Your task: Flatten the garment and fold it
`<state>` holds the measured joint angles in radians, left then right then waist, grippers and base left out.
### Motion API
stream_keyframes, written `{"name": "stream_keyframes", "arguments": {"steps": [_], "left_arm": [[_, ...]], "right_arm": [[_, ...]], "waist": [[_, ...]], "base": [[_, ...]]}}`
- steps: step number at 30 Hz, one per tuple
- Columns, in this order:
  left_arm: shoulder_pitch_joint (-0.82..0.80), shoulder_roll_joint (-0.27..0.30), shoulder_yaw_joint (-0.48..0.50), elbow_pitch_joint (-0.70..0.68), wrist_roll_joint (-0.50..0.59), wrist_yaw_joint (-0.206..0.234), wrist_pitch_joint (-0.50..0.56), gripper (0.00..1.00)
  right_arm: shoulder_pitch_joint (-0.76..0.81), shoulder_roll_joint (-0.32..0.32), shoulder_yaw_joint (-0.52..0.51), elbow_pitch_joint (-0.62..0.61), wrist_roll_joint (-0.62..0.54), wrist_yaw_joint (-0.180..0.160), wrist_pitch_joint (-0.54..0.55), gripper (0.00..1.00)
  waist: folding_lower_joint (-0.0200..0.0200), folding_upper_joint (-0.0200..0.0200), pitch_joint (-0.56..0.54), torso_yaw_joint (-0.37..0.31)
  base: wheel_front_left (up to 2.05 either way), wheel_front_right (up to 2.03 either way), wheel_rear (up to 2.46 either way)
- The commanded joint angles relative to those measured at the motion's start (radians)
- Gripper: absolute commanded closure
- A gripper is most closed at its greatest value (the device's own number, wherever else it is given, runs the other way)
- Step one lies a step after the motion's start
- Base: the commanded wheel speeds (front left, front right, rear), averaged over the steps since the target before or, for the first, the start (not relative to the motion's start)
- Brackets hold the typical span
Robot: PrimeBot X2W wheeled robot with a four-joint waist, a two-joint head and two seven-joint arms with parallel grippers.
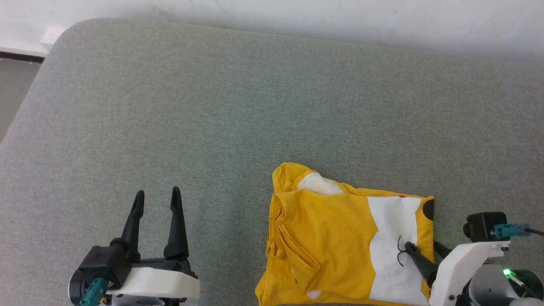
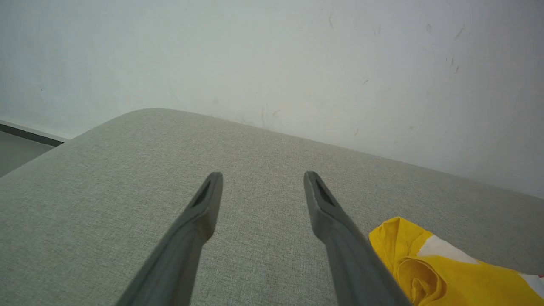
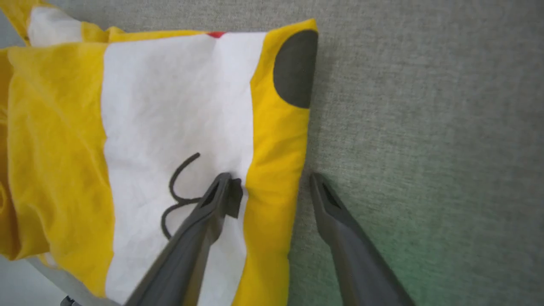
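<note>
One yellow T-shirt (image 1: pixel 331 238) lower right; wide grey cushion (image 1: pixel 212 106) stretches above and left. Our right gripper (image 3: pixel 270 179) straddles its right edge, spread apart. Our left gripper (image 1: pixel 157 193), lower left, is spread too.

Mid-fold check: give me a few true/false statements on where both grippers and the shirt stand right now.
1. The left gripper is open above bare cushion, apart from the garment. True.
2. The right gripper is shut on the garment. False: it is open, straddling the garment's edge, one finger over the white patch.
3. The garment is folded into a compact bundle. True.
4. The garment lies by the cushion's far edge. False: it lies at the near edge.
</note>
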<state>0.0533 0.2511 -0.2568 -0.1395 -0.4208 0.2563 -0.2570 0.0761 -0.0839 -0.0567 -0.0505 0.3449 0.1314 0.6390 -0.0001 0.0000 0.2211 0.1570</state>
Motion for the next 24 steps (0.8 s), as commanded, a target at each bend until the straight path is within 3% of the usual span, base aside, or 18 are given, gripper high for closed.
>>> {"name": "stream_keyframes", "arguments": {"steps": [1, 2, 17, 24], "left_arm": [[-0.012, 0.007, 0.000, -0.002, 0.005, -0.002, -0.002, 0.00], [-0.011, 0.008, -0.002, -0.001, 0.005, -0.001, -0.001, 0.00], [-0.010, 0.037, -0.017, -0.042, 0.037, 0.017, 0.024, 0.00], [-0.045, 0.052, -0.017, -0.064, 0.057, 0.031, 0.046, 0.00]], "right_arm": [[-0.004, 0.015, 0.015, 0.041, 0.011, -0.001, 0.013, 0.49], [-0.011, 0.019, 0.008, 0.055, 0.017, -0.001, 0.006, 1.00], [-0.084, 0.028, 0.044, 0.064, 0.017, -0.001, -0.048, 1.00], [-0.225, -0.041, 0.081, 0.082, -0.003, -0.001, -0.026, 1.00]], "waist": [[0.0001, 0.0000, -0.008, 0.005], [0.0001, 0.0000, -0.012, 0.006], [0.0001, 0.0000, -0.055, -0.055], [0.0001, 0.0000, -0.037, -0.136]], "base": [[0.00, 0.00, 0.00], [0.00, 0.00, 0.00], [0.00, 0.00, 0.00], [0.00, 0.00, 0.00]]}}
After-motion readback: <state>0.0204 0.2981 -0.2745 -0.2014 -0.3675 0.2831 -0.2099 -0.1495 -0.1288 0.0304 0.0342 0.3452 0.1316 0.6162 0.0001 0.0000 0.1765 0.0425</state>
